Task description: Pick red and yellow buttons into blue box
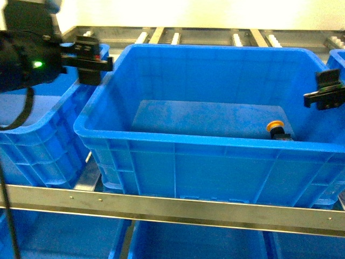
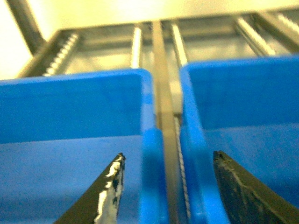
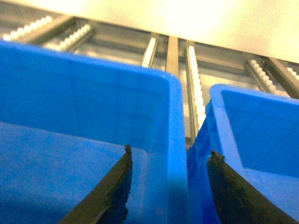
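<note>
Yellow button (image 1: 276, 128) lies on the floor of the middle blue box (image 1: 215, 145), near its front right corner, well below and to the left of the right gripper (image 1: 326, 90). Right gripper: jaws spread apart and empty, held above the box's right rim; in the right wrist view its two dark fingers (image 3: 112, 191) straddle the rims of the middle box (image 3: 93, 116) and the neighbouring right crate (image 3: 254, 135), one finger over each. Left gripper (image 1: 91, 58): jaws likewise spread and empty, held above the box's rear left corner, well apart from the yellow button; in the left wrist view its fingers (image 2: 105, 193) straddle the gap between the left crate (image 2: 70, 112) and the middle box (image 2: 243, 98). No red button is visible in any view.

Head view only: the yellow button, both grippers from outside, the steel front rail (image 1: 172, 208) of the shelf under the boxes, and further blue crates (image 1: 194, 243) on the level below. Wrist views only: the metal divider strip (image 2: 163, 107) between the left crate and the middle box. Neither wrist view shows the button.
</note>
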Controlling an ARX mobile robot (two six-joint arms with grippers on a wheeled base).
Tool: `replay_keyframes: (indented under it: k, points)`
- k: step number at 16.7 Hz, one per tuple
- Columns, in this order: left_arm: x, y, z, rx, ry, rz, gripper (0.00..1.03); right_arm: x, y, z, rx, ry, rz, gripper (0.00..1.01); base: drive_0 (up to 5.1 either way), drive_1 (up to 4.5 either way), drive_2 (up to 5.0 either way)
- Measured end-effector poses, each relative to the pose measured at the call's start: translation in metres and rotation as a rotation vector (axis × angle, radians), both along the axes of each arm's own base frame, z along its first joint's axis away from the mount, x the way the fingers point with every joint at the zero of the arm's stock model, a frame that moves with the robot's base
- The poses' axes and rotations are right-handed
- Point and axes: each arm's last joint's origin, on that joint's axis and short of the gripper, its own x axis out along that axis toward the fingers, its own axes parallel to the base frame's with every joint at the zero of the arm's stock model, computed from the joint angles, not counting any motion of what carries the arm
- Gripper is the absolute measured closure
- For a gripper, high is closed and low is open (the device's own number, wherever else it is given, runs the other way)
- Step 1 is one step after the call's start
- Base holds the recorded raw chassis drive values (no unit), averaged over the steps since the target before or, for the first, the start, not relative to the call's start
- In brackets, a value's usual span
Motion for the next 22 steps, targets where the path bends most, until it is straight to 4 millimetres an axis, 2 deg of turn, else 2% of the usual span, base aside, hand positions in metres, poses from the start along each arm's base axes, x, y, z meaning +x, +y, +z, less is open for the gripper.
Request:
replay_keyframes:
  k: [1, 2, 3, 8, 11, 22]
  points:
    - [-0.055, 0.023, 0.013, -0.065, -0.163, 0.051, 0.78, -0.060, -0.001, 0.022, 0.133, -0.052, -0.005, 0.81, 0.0, 0.00, 0.0]
    - [-0.097, 0.029, -0.010, -0.069, -0.085, 0.032, 1.01, -0.108, -0.001, 0.017, 0.156, -0.021, -0.010, 0.99, 0.0, 0.00, 0.0]
    - [-0.124, 0.037, -0.007, -0.071, -0.116, 0.041, 1.01, -0.140, -0.002, 0.019, 0.159, -0.025, -0.013, 0.99, 0.0, 0.00, 0.0]
    - [-0.161, 0.051, -0.027, -0.070, -0.072, 0.048, 1.01, -0.182, -0.002, 0.017, 0.159, -0.015, -0.015, 0.99, 0.0, 0.00, 0.0]
    - [-0.174, 0.050, -0.020, -0.071, -0.110, 0.039, 1.01, -0.198, -0.002, 0.018, 0.159, -0.019, -0.012, 0.99, 0.0, 0.00, 0.0]
    - [-0.194, 0.050, -0.023, -0.071, -0.092, 0.039, 1.01, -0.220, -0.002, 0.018, 0.159, -0.014, -0.015, 0.99, 0.0, 0.00, 0.0]
